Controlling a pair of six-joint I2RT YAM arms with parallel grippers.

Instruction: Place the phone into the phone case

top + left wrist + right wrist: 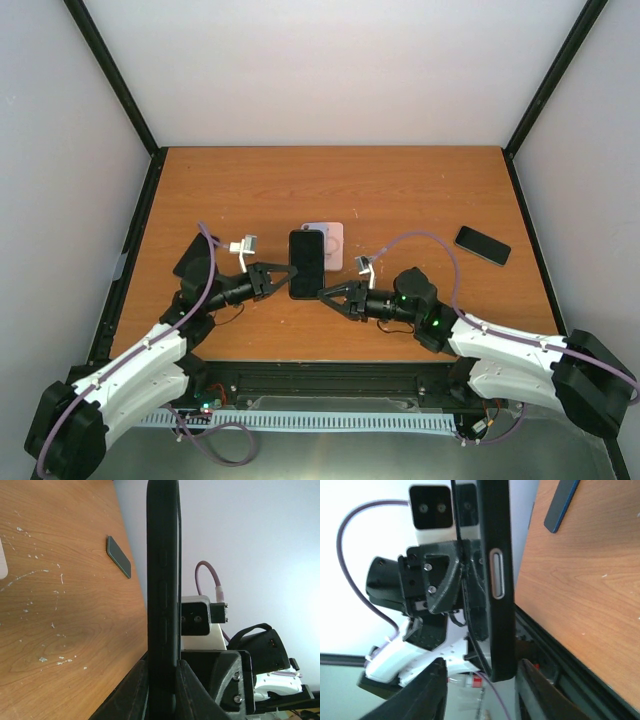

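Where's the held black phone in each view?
Top external: table centre, black phone face-up between left tool and right tool.
Left wrist: edge-on, upright bar mid-frame, clamped at the bottom by the left tool.
Right wrist: edge-on, right of centre, silver side button showing.
Shared landmark: wooden table, frame-left in left wrist, frame-right in right wrist.

Left fingers (136, 692) clamped; right fingers (427, 692) parted; tips facing each other.
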